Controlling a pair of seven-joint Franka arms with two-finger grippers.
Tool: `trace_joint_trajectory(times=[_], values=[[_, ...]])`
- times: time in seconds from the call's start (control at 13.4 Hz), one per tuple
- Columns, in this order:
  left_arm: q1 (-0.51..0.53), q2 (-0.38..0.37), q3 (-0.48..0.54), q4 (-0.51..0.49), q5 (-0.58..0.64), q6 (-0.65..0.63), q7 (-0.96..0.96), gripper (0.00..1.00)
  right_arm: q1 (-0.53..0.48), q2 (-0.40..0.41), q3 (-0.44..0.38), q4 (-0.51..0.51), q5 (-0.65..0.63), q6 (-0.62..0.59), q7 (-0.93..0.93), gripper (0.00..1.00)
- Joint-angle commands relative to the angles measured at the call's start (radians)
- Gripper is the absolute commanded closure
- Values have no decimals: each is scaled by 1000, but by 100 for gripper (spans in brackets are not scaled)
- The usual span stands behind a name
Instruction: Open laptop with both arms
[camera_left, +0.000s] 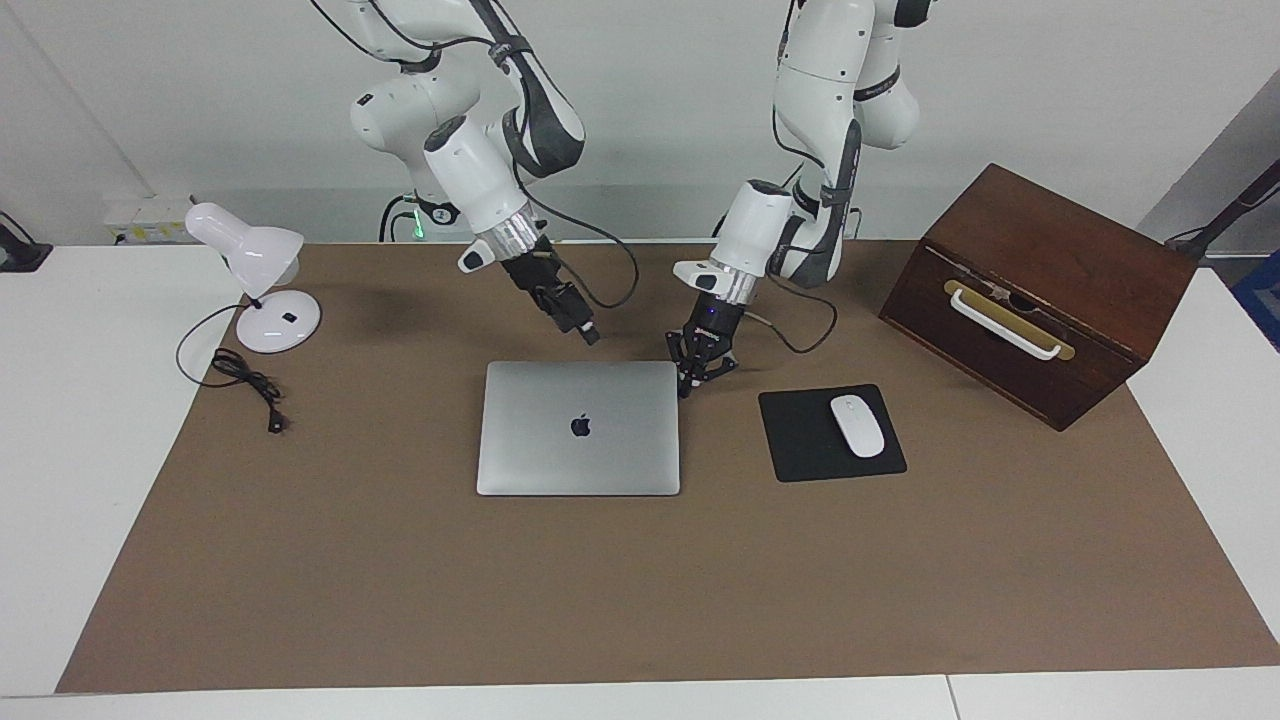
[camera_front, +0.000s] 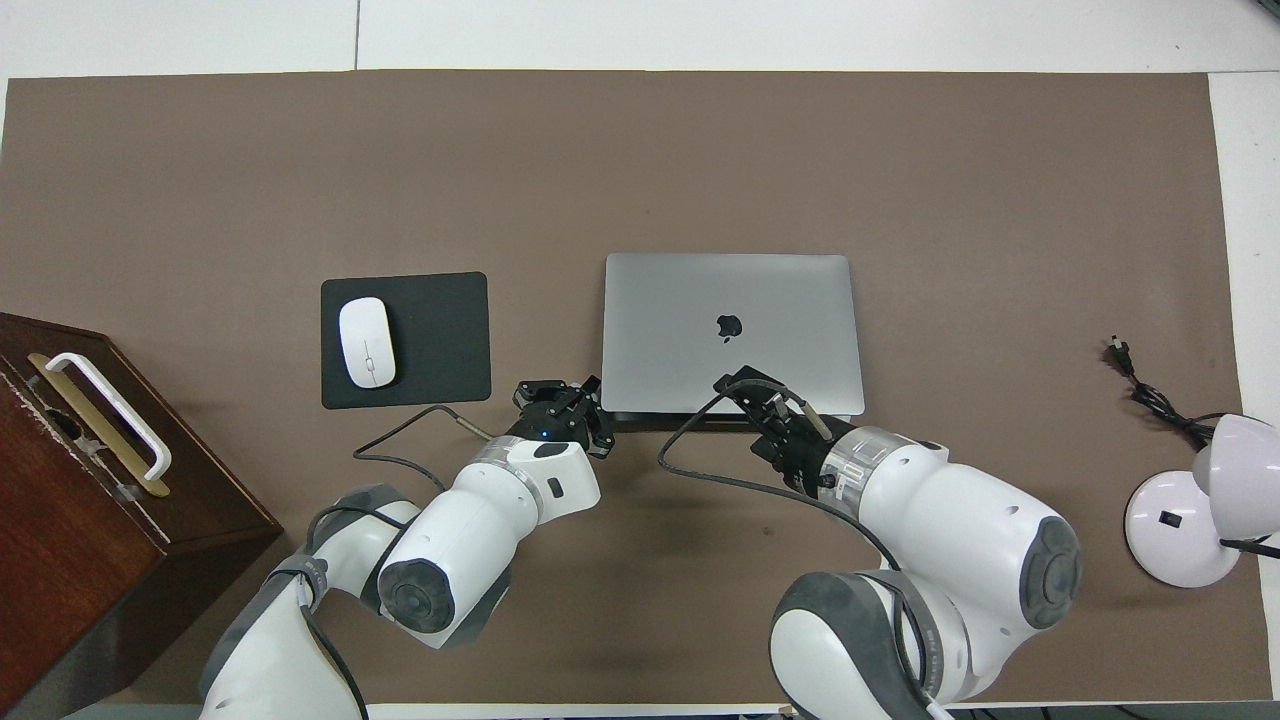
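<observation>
Surface: you had a brown mat (camera_left: 640, 590) over the white table.
Left gripper (camera_left: 684, 388): your fingertips were pressed together, holding nothing, low at the closed laptop's corner nearest the robots, toward the mouse pad.
Right gripper (camera_left: 590, 336): it hung just above the laptop's edge nearest the robots; I cannot tell its fingers.
Laptop (camera_left: 579, 428): lid down, mid-mat.
Mouse pad (camera_left: 805, 440): beside the laptop, carrying a white mouse (camera_left: 858, 425).

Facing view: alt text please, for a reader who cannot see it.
A closed laptop lies flat; the left gripper, shut, is at its corner nearest the robots, and the right gripper hangs just above that same near edge. A mouse rests on a mouse pad beside it.
</observation>
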Motion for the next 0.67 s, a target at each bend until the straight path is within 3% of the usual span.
trace_joint_trajectory(times=[0.0, 0.6], values=[[-17, 34, 15, 26, 16, 24, 5, 100, 13, -14, 7, -45, 30, 26, 14, 0], [-31, 47, 15, 29, 15, 24, 6, 100, 11, 41, 5, -49, 38, 30, -21, 0]])
